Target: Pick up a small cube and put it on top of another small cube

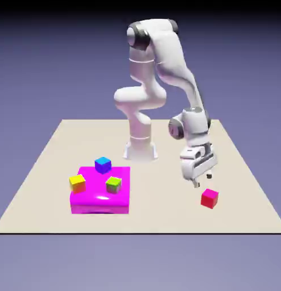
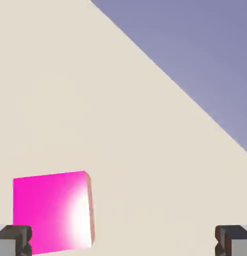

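Note:
The small red cube [image 1: 209, 198] lies on the beige table at the exterior view's right. My gripper [image 1: 199, 181] hangs just above it and slightly toward the exterior view's left, tilted, with its jaws open and empty. In the hand view my gripper [image 2: 123, 241] shows its two grey fingertips [image 2: 13, 240] far apart at the bottom corners. There the cube [image 2: 51, 212] appears pinkish-magenta, low on the left, close to the left fingertip and off the middle of the gap.
A big flat magenta block [image 1: 101, 200] sits at the exterior view's left. On it stand a blue cube [image 1: 103, 165], a yellow cube [image 1: 77, 183] and a green cube [image 1: 113, 184]. The table edge [image 2: 170, 80] runs diagonally across the hand view.

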Motion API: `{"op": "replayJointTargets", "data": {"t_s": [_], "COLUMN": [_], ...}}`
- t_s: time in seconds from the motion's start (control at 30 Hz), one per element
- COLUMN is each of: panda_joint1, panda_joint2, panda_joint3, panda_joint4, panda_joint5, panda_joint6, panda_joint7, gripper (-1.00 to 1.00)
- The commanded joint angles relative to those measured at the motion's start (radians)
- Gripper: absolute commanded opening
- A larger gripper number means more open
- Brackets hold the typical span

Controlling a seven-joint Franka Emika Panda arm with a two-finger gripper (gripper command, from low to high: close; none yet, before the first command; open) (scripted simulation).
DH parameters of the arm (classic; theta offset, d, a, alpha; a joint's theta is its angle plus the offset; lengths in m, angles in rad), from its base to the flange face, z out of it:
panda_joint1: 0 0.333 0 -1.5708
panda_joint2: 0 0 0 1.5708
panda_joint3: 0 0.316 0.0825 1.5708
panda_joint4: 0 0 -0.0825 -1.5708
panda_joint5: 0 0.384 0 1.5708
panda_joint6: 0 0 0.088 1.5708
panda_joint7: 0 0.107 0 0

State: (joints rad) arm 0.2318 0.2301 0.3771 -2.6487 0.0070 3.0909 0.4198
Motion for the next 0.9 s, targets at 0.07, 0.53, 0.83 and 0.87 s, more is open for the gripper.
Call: {"op": "replayJointTargets", "data": {"t_s": [0.07, 0.53, 0.83, 0.87], "panda_joint1": [0.058, 0.0, -0.29, -0.326], "panda_joint2": [0.072, 0.0, -0.206, -0.232], "panda_joint3": [-0.058, 0.0, -0.28, -0.315], "panda_joint4": [0.028, 0.0, 0.005, 0.005], "panda_joint5": [-0.013, 0.0, 0.041, 0.046], "panda_joint6": [0.047, 0.0, -0.203, -0.228], "panda_joint7": [0.009, 0.0, -0.033, -0.037], "gripper": [0.0, -1.0, -1.0, -1.0]}}
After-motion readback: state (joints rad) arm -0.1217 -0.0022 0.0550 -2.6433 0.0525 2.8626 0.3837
